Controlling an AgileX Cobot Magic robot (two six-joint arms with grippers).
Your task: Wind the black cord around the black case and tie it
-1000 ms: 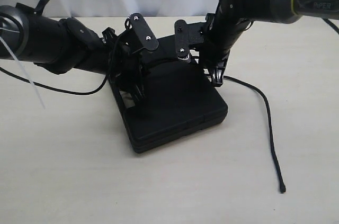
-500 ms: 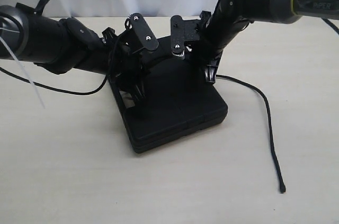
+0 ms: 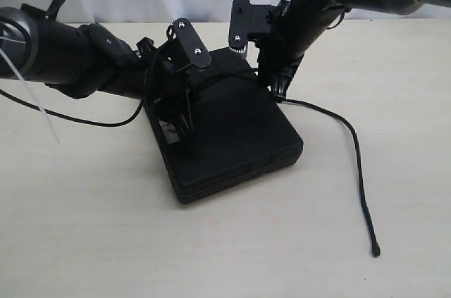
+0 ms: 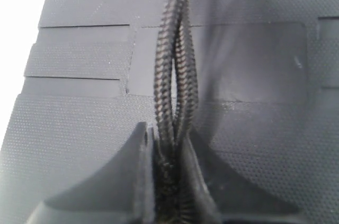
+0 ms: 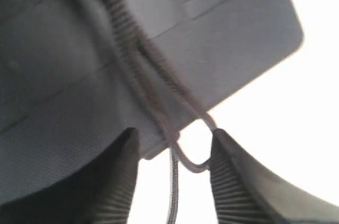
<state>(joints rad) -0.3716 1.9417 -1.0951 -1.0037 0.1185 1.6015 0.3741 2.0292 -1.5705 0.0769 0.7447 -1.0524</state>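
The black case [image 3: 236, 136] lies flat on the table, and both grippers sit at its far end. My left gripper [image 3: 184, 120] is shut on the black cord [image 4: 172, 65]; two twisted strands run from its jaws [image 4: 167, 136] across the ribbed case [image 4: 79, 118]. My right gripper [image 3: 277, 88] hangs over the case's far right corner. Its jaws [image 5: 172, 139] stand open around a small loop of cord [image 5: 190, 163] that touches one finger [image 5: 233, 166] beside the case edge [image 5: 63, 75]. The rest of the cord [image 3: 356, 153] trails over the table to a frayed tip [image 3: 375, 249].
A white zip tie [image 3: 32, 101] and a thin black arm cable [image 3: 77, 120] hang by the left arm. Beige table [image 3: 91, 227] spreads in front of and beside the case.
My right gripper has risen and shifted a little left and towards the case's far edge, drawing the near part of the cord with it. The left gripper and the case have stayed put.
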